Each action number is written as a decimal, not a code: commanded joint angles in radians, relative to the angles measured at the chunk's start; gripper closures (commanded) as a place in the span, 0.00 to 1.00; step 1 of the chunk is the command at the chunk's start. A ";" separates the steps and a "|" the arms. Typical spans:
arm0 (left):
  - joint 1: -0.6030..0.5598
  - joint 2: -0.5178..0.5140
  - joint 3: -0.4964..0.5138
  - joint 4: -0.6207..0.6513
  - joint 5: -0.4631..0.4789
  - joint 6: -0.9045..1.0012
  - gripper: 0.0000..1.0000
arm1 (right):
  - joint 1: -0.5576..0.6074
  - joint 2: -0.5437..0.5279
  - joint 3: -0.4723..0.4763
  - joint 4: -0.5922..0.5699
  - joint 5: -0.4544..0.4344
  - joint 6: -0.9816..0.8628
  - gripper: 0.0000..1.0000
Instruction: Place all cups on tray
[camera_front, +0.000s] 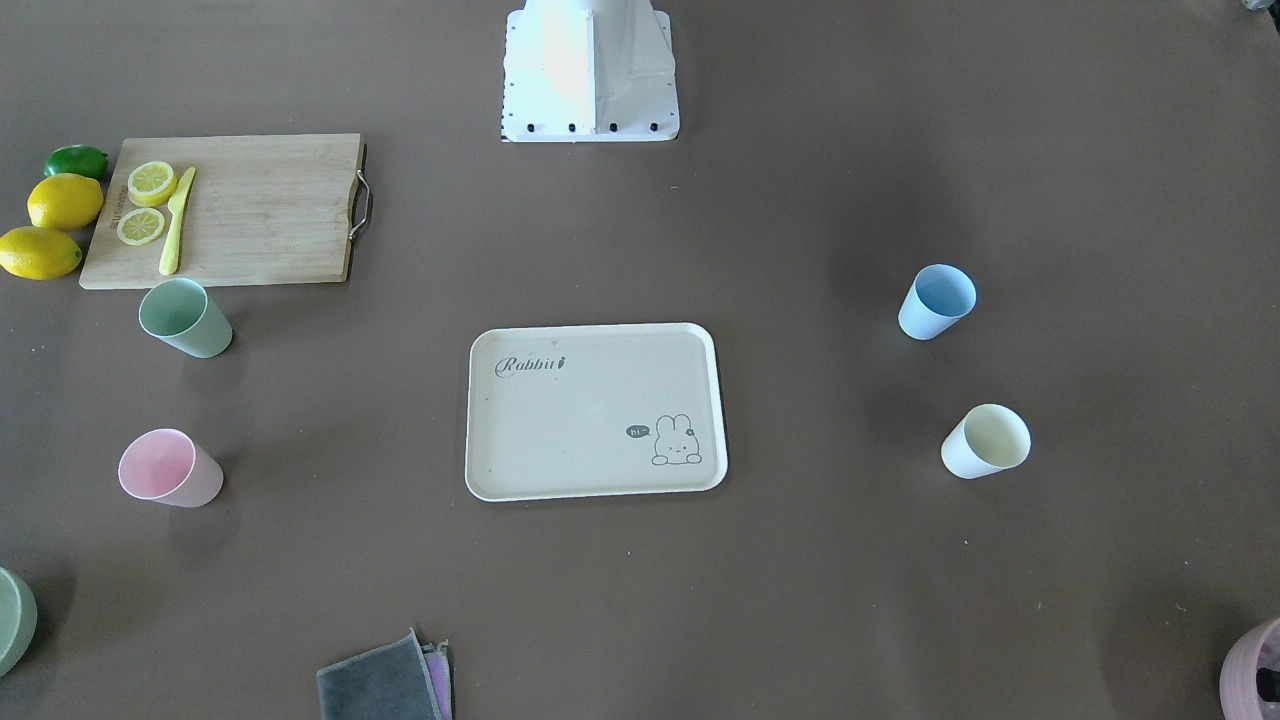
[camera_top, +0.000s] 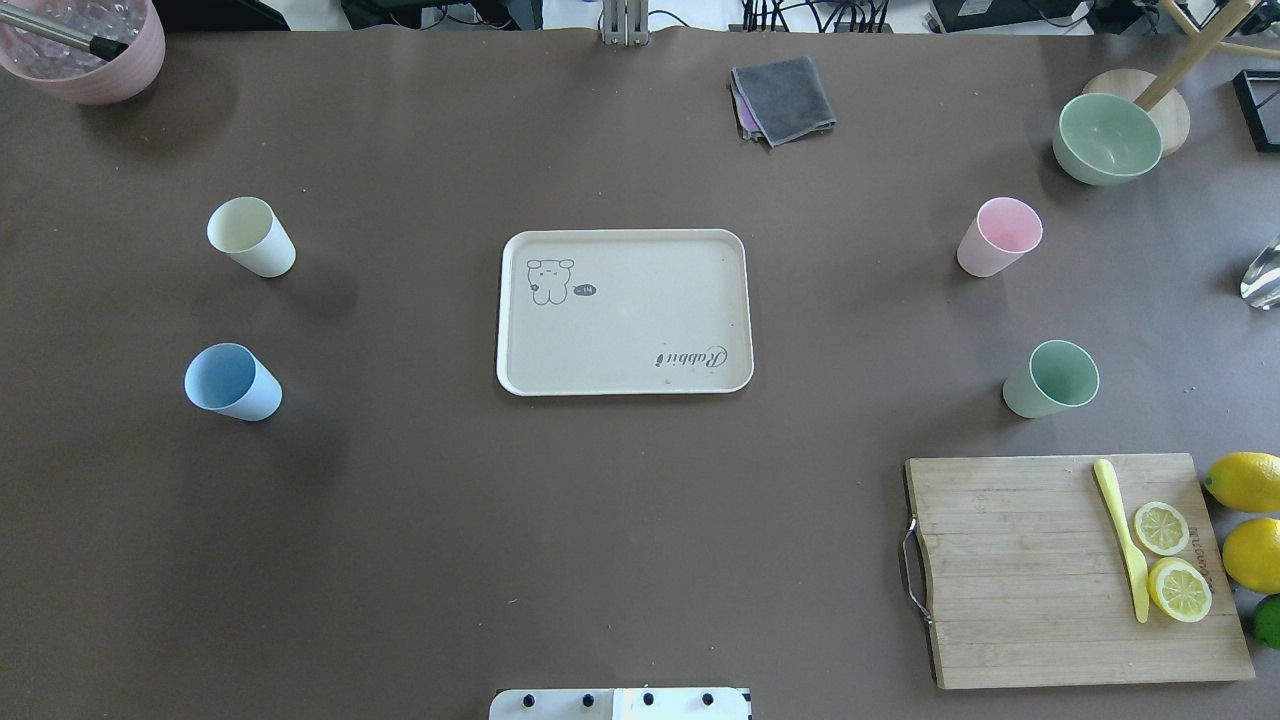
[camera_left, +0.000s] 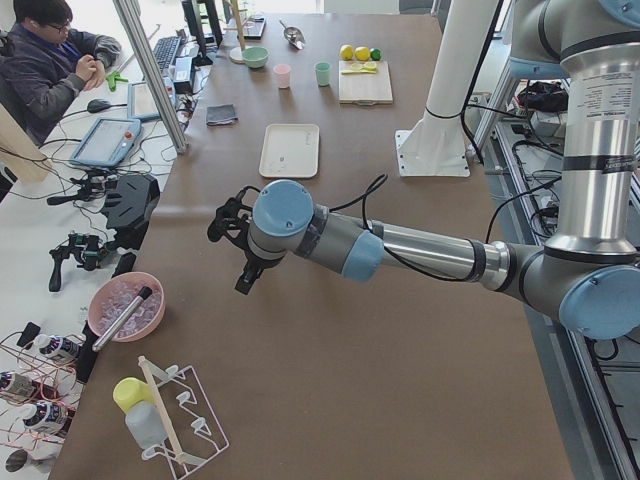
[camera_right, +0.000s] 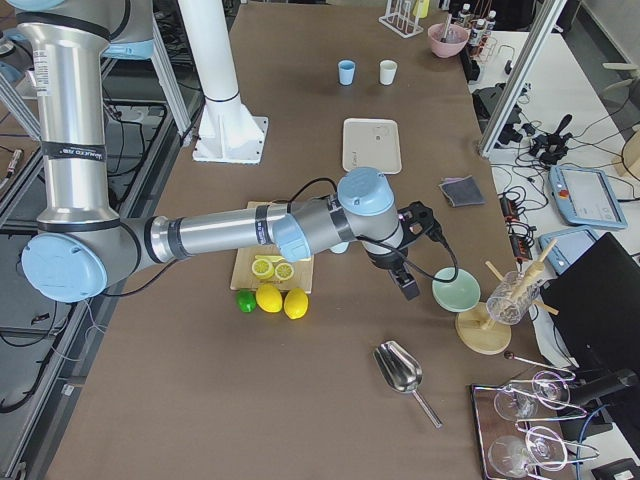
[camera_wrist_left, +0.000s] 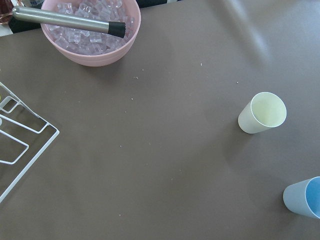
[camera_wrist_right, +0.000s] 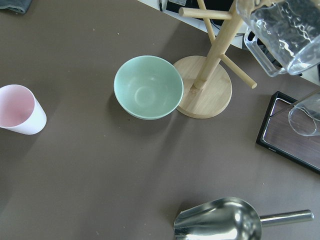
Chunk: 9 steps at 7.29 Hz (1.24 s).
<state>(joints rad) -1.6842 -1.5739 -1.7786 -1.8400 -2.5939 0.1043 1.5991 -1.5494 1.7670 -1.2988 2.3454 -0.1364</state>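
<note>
Overhead exterior view: the tray (camera_top: 625, 312) lies flat in the middle of the table (camera_top: 620, 530). Its long side runs left to right, and no cup is on it yet. The cream cup (camera_top: 250, 236) and blue cup (camera_top: 232, 381) stand well apart from it on the robot's left. The pink cup (camera_top: 999, 236) and green cup (camera_top: 1051, 378) stand on its right.

The left gripper (camera_left: 230, 222) hangs out past the cream cup, so that cup sits between it and the tray. The right gripper (camera_right: 418, 232) hangs out past the pink cup, near the green bowl (camera_top: 1107, 137). Both grippers' fingers are open.
</note>
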 joint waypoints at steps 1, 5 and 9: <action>0.033 -0.067 0.025 -0.015 0.008 0.000 0.02 | -0.094 0.078 0.006 -0.005 -0.018 0.098 0.00; 0.160 -0.120 0.106 -0.044 0.007 -0.259 0.01 | -0.278 0.145 0.032 0.001 -0.038 0.486 0.00; 0.404 -0.217 0.152 -0.171 0.132 -0.728 0.03 | -0.479 0.154 0.074 0.001 -0.219 0.802 0.00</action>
<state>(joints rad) -1.3536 -1.7532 -1.6531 -1.9671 -2.5136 -0.4964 1.1666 -1.3950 1.8390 -1.3005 2.1793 0.6364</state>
